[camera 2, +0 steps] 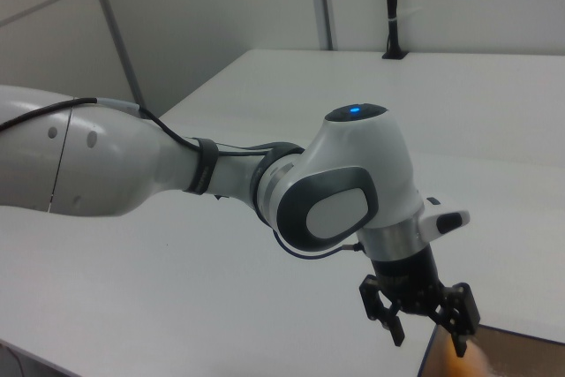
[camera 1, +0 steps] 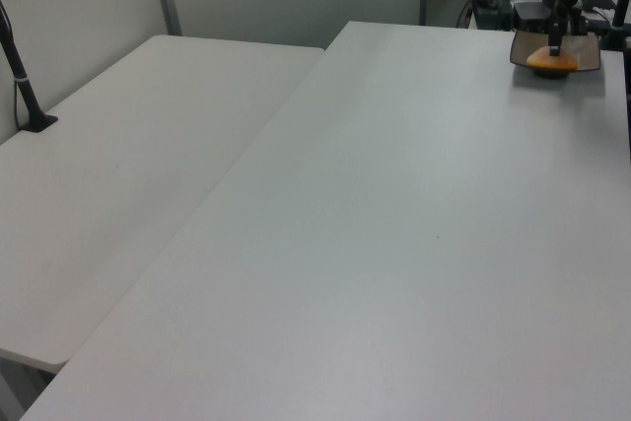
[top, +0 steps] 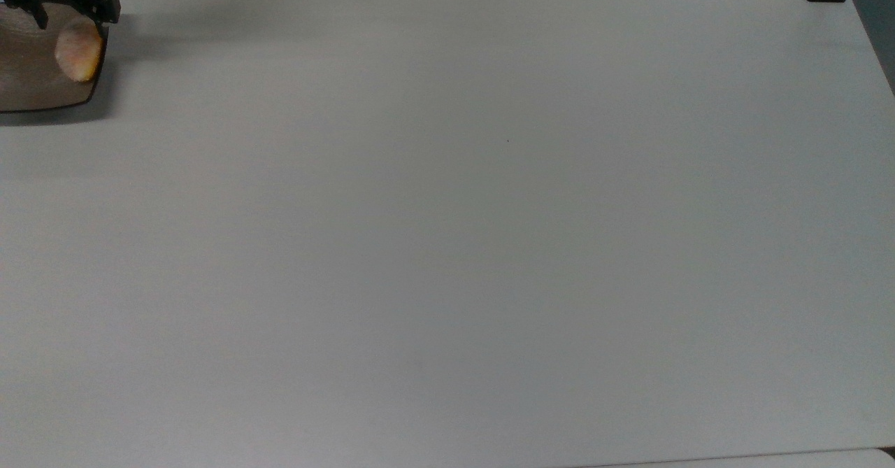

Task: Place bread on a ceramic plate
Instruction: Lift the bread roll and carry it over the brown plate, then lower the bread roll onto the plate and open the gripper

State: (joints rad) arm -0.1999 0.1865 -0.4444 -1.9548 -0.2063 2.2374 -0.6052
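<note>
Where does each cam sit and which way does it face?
Top view: overhead, looking down at the table; hand at the top view's upper left, above the bread on the plate.
Left view: low, looking along the table toward the far plate.
Right view: close beside the arm, facing across the table.
All three share hand and bread.
</note>
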